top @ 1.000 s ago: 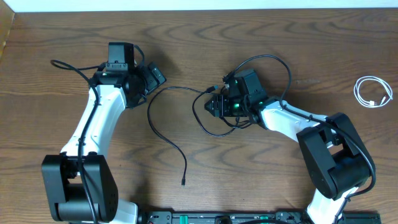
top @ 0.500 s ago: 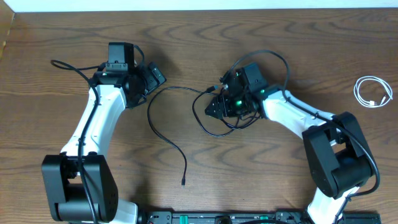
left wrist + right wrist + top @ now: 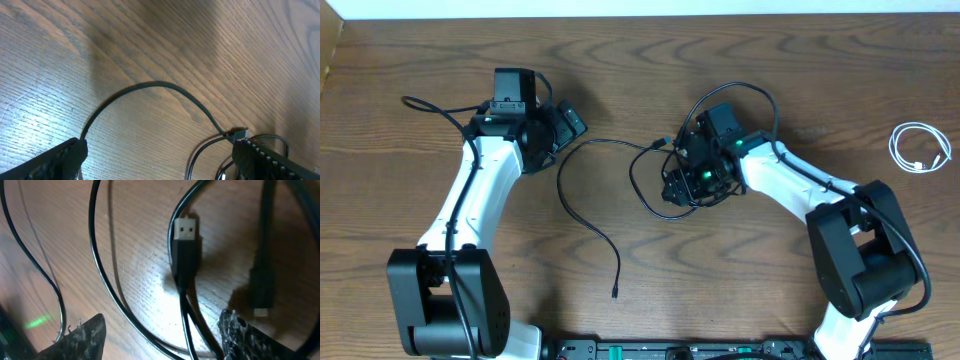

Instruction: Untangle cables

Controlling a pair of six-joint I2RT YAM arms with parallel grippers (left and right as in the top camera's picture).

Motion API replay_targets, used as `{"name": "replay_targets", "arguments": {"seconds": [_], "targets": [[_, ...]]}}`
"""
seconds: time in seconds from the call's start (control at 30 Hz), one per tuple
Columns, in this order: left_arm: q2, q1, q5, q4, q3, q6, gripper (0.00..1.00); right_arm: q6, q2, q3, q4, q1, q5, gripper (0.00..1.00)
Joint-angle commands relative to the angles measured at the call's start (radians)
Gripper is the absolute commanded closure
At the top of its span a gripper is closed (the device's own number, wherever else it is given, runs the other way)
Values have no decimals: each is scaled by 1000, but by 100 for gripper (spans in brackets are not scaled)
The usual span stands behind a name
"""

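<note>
The tangle (image 3: 665, 185) of thin black cables lies near the middle of the wooden table (image 3: 620, 60), a knot of overlapping loops. The right gripper (image 3: 678, 186) hangs directly over the tangle, pointing down into it. In its wrist view its two fingers (image 3: 80, 337) stand apart, with several black strands crossing the gap between them and none of them pinched. Inside the tangle, just ahead of those fingers, a flat USB plug (image 3: 186, 235) lies on the wood with its metal end showing. Beside it lies a second, darker plug (image 3: 262, 297) at the end of its own cord. One long black cable (image 3: 582, 205) leaves the tangle on the left arm's side, arcs outward and trails toward the near edge of the table. It ends in a small end plug (image 3: 616, 291) that lies well clear of the tangle. The left gripper (image 3: 568, 122) sits apart from the tangle, near the top of that arc, and touches no cable. Its fingers (image 3: 50, 162) are spread wide, and its camera looks along the arc to a light-tipped plug (image 3: 241, 133) at the tangle's edge. The white cable (image 3: 920, 148) lies coiled in a small bundle well apart from the tangle, beyond the right arm.
</note>
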Motion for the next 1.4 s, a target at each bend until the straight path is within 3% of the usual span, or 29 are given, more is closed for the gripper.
{"name": "replay_targets", "arguments": {"seconds": [0.0,0.6,0.77,0.9,0.97,1.27,1.37], "targets": [[5,3,-13,-2,-13,6,2,-45,15,4,-19,6,15,33],[5,3,-13,-2,-13,6,2,-113,22,13,-64,32,18,37],[5,3,-13,-2,-13,6,2,-225,22,43,-145,32,26,38],[5,3,-13,-2,-13,6,2,-267,22,57,-172,38,180,42],[5,3,-13,-2,-13,6,2,-262,22,56,-141,39,230,48],[5,3,-13,-2,-13,6,2,-265,22,60,-127,42,227,56],[5,3,-13,-2,-13,6,2,-330,22,60,-135,50,178,56]]}}
